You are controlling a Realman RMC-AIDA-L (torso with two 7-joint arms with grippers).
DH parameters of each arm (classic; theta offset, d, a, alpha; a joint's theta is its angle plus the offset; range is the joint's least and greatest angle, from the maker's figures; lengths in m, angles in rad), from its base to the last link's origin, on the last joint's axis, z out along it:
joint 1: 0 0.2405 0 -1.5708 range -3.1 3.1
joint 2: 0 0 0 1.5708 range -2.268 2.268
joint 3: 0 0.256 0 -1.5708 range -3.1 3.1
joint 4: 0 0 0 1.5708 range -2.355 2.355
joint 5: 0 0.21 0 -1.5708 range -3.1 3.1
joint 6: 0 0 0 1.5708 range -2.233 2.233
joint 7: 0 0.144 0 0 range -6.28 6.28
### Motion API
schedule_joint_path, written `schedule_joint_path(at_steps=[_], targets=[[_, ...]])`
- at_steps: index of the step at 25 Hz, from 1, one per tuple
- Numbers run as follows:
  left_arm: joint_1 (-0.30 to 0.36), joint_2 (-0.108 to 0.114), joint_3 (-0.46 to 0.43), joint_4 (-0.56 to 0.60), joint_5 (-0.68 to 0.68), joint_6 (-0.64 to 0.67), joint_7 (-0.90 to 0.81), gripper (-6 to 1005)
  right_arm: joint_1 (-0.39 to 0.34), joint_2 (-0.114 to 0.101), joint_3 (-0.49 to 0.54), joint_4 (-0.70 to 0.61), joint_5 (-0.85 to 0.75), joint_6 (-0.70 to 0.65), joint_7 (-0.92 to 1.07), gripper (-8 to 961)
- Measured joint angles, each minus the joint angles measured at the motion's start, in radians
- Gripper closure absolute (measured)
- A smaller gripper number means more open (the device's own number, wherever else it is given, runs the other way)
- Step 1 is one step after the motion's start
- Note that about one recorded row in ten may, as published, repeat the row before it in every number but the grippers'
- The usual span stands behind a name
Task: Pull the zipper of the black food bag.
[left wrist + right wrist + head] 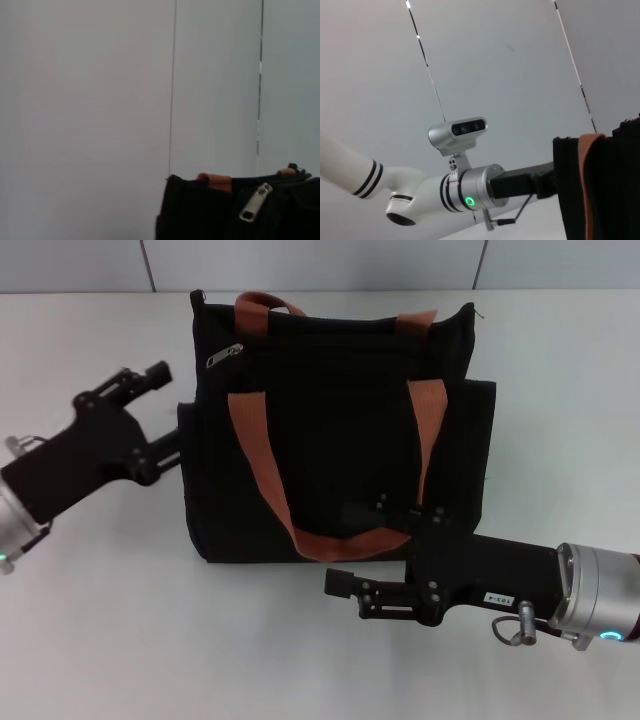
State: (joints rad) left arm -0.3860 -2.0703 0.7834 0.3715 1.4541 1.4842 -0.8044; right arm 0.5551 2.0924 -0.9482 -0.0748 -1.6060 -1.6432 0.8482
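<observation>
Head view: taken from above, facing forward and down onto the pale grey worktop (100, 640); it takes in the whole large boxy black fabric bag with rust-brown webbing straps (340, 440) and both arms.

Left wrist view: set low and close beside the bag (235, 210), facing level toward the grey panelled wall (90, 100); only the bag's upper edge and the small silver metal zipper pull tab (255, 202) enter the frame. The head view shows the same tab (223, 355).

Right wrist view: set low near the bag's side (600, 190), facing upward past it to the other white and silver arm (465, 192); the bag appears in all three views.
</observation>
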Motion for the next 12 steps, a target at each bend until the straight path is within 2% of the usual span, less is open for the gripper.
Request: schedule_joint_path(at_steps=[2,4,12], targets=[[-0.019,-0.001,0.047,0.001,0.0,-0.019,0.002,243,0.001,0.0,-0.002,0.003,0.0,-0.005,0.0,116],[-0.037,-0.005,0.056,-0.003,-0.005,-0.044,0.003,243,0.002,0.0,-0.004,0.015,0.0,-0.007,0.0,116],[-0.062,-0.008,0.039,-0.026,-0.086,-0.053,0.004,244,-0.004,0.0,0.0,0.039,0.0,-0.007,0.0,116]])
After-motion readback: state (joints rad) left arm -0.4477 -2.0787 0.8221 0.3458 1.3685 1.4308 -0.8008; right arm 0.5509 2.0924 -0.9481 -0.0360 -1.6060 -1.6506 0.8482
